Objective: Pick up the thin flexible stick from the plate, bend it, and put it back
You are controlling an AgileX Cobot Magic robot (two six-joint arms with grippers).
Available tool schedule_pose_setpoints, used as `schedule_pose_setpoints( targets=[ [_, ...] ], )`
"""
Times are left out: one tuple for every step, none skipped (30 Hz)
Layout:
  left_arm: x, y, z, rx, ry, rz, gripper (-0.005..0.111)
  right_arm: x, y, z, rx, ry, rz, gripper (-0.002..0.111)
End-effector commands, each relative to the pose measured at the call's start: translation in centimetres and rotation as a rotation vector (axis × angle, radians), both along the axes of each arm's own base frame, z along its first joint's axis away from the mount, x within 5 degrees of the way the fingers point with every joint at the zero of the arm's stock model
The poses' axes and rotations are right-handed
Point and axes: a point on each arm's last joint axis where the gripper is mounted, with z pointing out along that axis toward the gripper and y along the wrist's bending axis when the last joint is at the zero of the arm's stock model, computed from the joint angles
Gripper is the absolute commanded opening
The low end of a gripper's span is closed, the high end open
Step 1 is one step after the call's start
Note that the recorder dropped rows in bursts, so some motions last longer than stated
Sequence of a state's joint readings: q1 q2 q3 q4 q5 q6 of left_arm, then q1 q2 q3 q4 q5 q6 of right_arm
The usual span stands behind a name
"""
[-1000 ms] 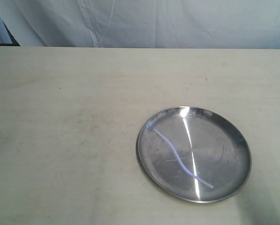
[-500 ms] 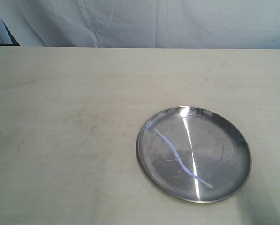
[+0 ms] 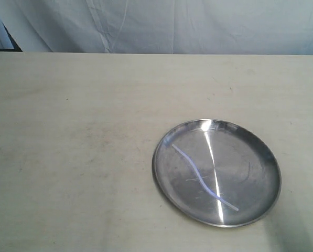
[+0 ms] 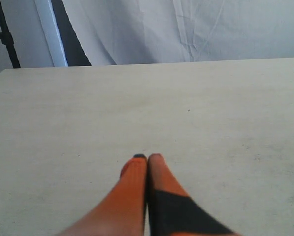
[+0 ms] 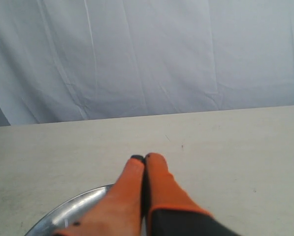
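Both my grippers are pressed closed on nothing. My left gripper point(image 4: 147, 157) has its orange fingertips touching tip to tip over the bare pale table point(image 3: 72, 147), and nothing sits between them. My right gripper point(image 5: 145, 158) is the same, its fingers meeting with no gap, and its wrist camera catches a curved slice of the plate point(image 5: 73, 211) rim just beneath them.

In the exterior view neither arm shows. The plate point(image 3: 250, 152) sits in the lower right of the frame, round, shiny and silver, flat on the table. The thin flexible stick point(image 3: 202, 180) lies inside it, pale lilac and gently wavy, running from the plate's upper left down to its lower right. A bright glare streak crosses over it near the lower end. A white cloth backdrop point(image 3: 198, 26) hangs across the top of the frame.
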State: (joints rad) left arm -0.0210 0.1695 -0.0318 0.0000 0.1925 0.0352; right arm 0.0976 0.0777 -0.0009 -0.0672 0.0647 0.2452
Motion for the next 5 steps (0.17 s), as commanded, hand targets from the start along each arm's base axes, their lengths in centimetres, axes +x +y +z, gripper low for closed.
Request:
schedule_pose_setpoints(
  targets=[
    [-0.03,0.0,0.0,-0.004,-0.007,0.001,0.0,-0.03,-0.02,0.15,0.001,-0.02,-0.004,0.0],
    [-0.03,0.0,0.0,-0.004,-0.007,0.001,0.0,-0.03,-0.02,0.15,0.001,-0.02,-0.004,0.0],
    [-0.03,0.0,0.0,-0.004,-0.007,0.001,0.0,-0.03,-0.02,0.15,0.001,-0.02,-0.004,0.0],
    [-0.03,0.0,0.0,-0.004,-0.007,0.001,0.0,-0.03,-0.02,0.15,0.001,-0.02,-0.004,0.0],
    [-0.03,0.0,0.0,-0.004,-0.007,0.001,0.0,-0.03,-0.02,0.15,0.001,-0.02,-0.004,0.0]
  ],
)
